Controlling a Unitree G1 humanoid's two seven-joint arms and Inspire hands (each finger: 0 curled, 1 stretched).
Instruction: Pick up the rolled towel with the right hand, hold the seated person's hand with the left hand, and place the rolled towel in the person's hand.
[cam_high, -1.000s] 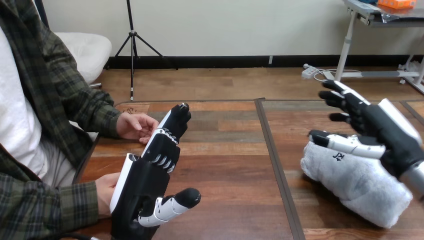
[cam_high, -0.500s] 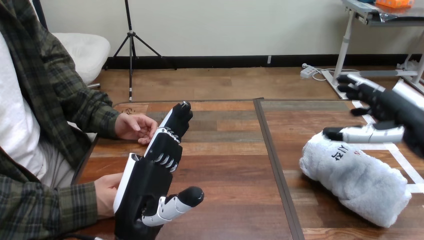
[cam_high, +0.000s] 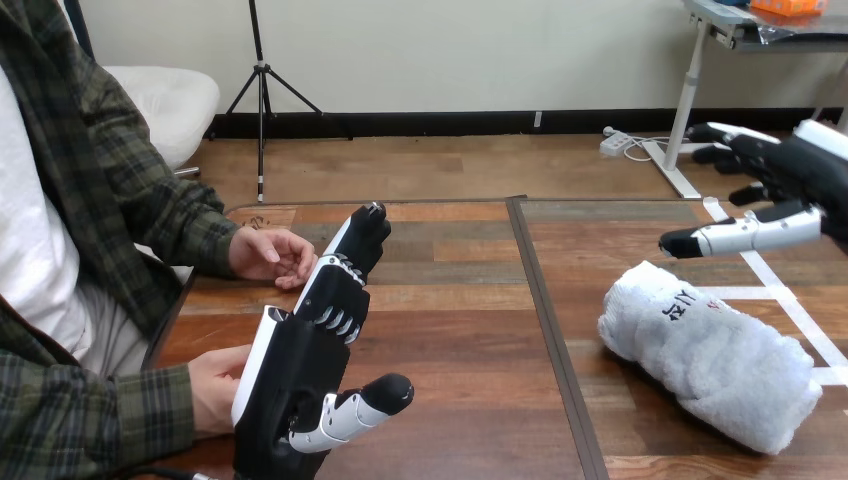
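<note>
Head view: right hand (cam_high: 800, 175) hovers above rolled towel (cam_high: 715, 355).

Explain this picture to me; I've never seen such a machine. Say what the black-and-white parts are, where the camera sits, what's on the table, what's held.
The camera sits on a humanoid robot's head, looking down across a wooden table. The black-and-white parts are its mechanical hands. The left hand stands open, fingers straight, beside a seated person's lower hand and upper hand, gripping neither. The right hand hovers open above a rolled towel lying on the table, apart from it. Nothing is held.
</note>
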